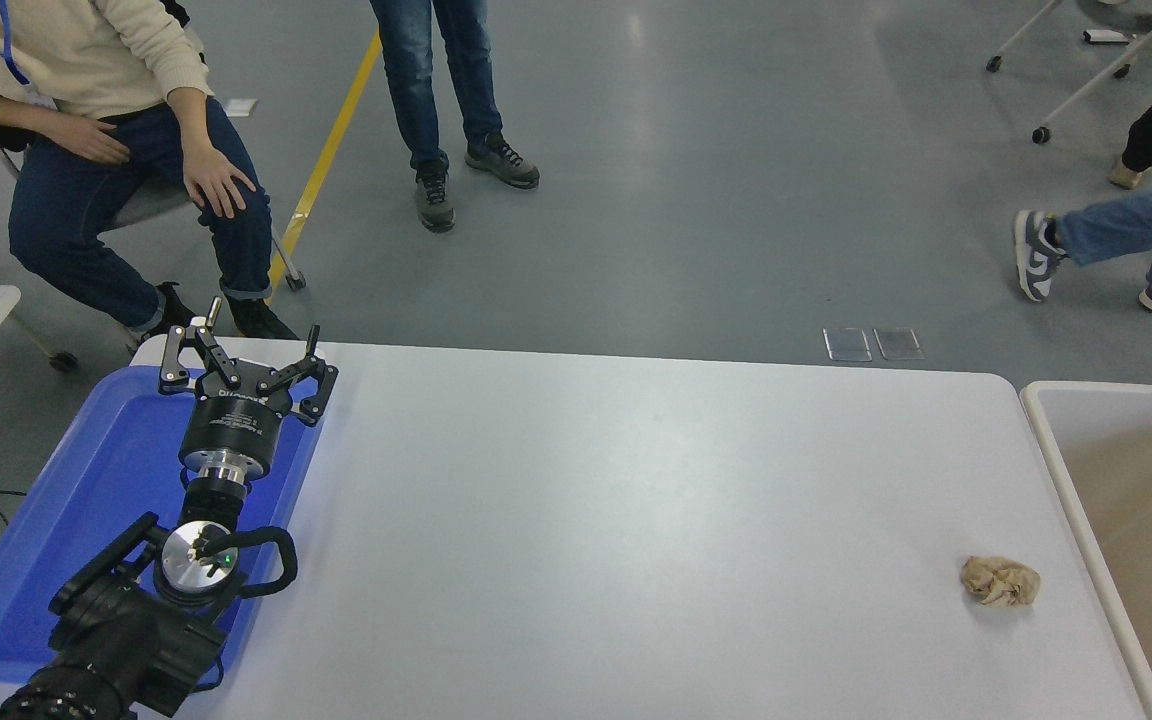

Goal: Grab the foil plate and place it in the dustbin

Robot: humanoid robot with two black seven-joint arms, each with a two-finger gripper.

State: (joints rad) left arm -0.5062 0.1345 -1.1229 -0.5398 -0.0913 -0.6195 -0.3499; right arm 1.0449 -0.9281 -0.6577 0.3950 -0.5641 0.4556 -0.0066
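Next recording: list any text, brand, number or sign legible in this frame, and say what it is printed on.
No text can be read with confidence.
Left end effector: a pale line of print on its black body above the blue tray, too small and blurred to read.
White table, crumpled paper ball, dustbin: no print visible.
Yellow floor line: no lettering.
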